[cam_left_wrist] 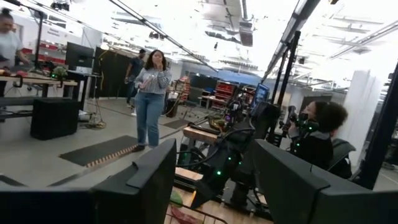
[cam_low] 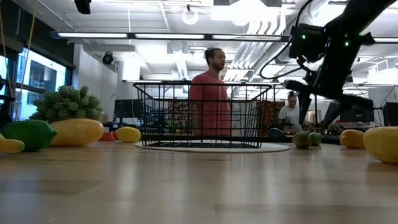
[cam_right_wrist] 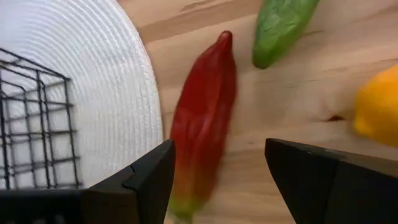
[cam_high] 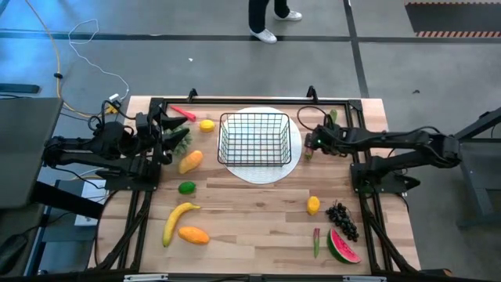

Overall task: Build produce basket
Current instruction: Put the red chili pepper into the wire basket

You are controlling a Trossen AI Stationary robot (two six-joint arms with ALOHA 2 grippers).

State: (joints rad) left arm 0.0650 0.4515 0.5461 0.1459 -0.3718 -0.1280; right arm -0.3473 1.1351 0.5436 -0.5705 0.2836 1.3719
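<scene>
The black wire basket (cam_high: 252, 139) stands on a round white plate (cam_high: 266, 171) at the table's far middle; it also shows in the low view (cam_low: 202, 115). My right gripper (cam_high: 307, 142) is open and hovers just right of the plate. In its wrist view (cam_right_wrist: 217, 180) its fingers stand on either side of a red chili pepper (cam_right_wrist: 202, 124), which lies flat on the table. A green piece (cam_right_wrist: 280, 25) and a yellow fruit (cam_right_wrist: 379, 106) lie close by. My left gripper (cam_high: 164, 129) is open and empty at the far left, pointing level across the table (cam_left_wrist: 214, 186).
On the left lie a red piece (cam_high: 182, 113), a lemon (cam_high: 207, 124), a leafy green (cam_high: 178, 141), a mango (cam_high: 190, 161), a lime (cam_high: 186, 187), a banana (cam_high: 178, 219) and another mango (cam_high: 193, 234). At near right lie a lemon (cam_high: 313, 205), grapes (cam_high: 340, 219) and a watermelon slice (cam_high: 343, 247). People stand beyond the table.
</scene>
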